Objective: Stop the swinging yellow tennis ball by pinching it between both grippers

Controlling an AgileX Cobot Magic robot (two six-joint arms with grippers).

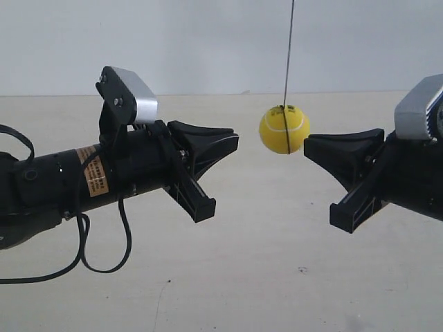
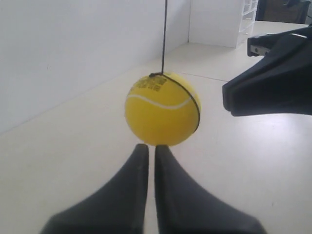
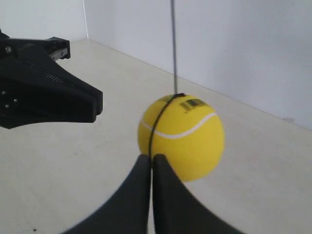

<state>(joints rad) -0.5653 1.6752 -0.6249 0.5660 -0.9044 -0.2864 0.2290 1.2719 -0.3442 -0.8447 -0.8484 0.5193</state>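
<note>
My left gripper (image 2: pixel 147 146), black with wedge-shaped pointed jaws, has its jaws drawn almost together, leaving only a thin slit, and holds nothing. Its tips point at the small bright yellow fuzzy tennis ball (image 2: pixel 162 109) and stand apart from it. The ball hangs on a thin black string (image 2: pixel 164 34) over the pale tabletop (image 1: pixel 242 277), between my two grippers. My right gripper (image 3: pixel 150 157), of the same build, is likewise closed and empty, its tips just beside the ball's opposite side; I cannot tell whether they touch.
</note>
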